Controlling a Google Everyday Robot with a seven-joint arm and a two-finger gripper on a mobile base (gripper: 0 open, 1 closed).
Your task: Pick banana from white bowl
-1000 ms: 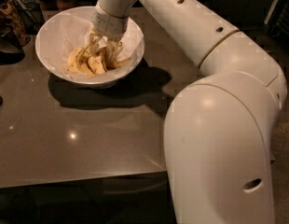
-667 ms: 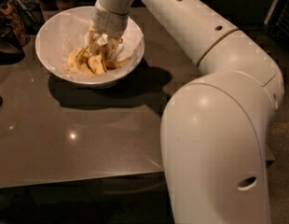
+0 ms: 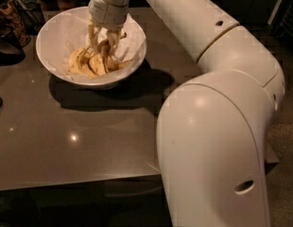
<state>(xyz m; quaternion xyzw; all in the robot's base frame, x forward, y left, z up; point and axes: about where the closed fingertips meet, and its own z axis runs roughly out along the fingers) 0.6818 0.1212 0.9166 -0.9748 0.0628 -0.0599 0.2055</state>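
Note:
The white bowl (image 3: 48, 31), lined with crumpled white paper, stands at the far left of the table. Spotted yellow bananas lie in it; the banana (image 3: 86, 63) curves across the bowl's bottom. My gripper (image 3: 102, 56) reaches down at a slant into the bowl from above. Its fingers (image 3: 93, 38) are closed, down among the bananas, tips at the fruit. The jaws look closed on a banana. The lower fingertips blend with the fruit.
Dark objects, one a dark round vessel (image 3: 8, 40), stand at the table's far left edge behind the bowl. My arm's large white body (image 3: 212, 141) fills the right foreground. The brown table (image 3: 90, 136) ends at a front edge near the bottom.
The gripper has risen slightly among the bananas. The arm's body has shifted a little. The bowl has not moved.

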